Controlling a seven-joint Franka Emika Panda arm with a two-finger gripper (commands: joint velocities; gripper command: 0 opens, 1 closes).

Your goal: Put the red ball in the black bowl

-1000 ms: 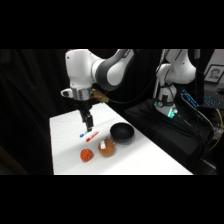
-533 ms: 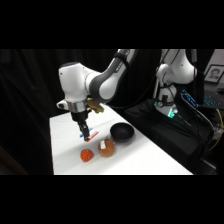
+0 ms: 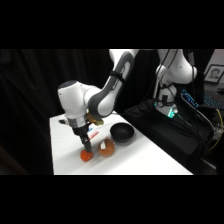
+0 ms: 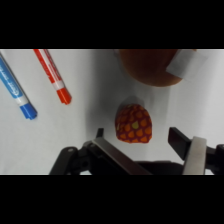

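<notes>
Your gripper (image 4: pixel 137 142) hovers spread open above the red ball (image 4: pixel 133 123), lined up to grab it before heading to the black bowl (image 3: pixel 122 133).

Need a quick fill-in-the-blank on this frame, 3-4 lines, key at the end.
1. In the wrist view the claw is open, and the thing below its fingers is the red ____.
2. The marker lying next to the red marker is ____ in colour.
3. The ball lies on the table; the black bowl holds ____.
4. In the wrist view the orange-brown object bears a ____ patch.

Missing words: ball; blue; nothing; white
</notes>
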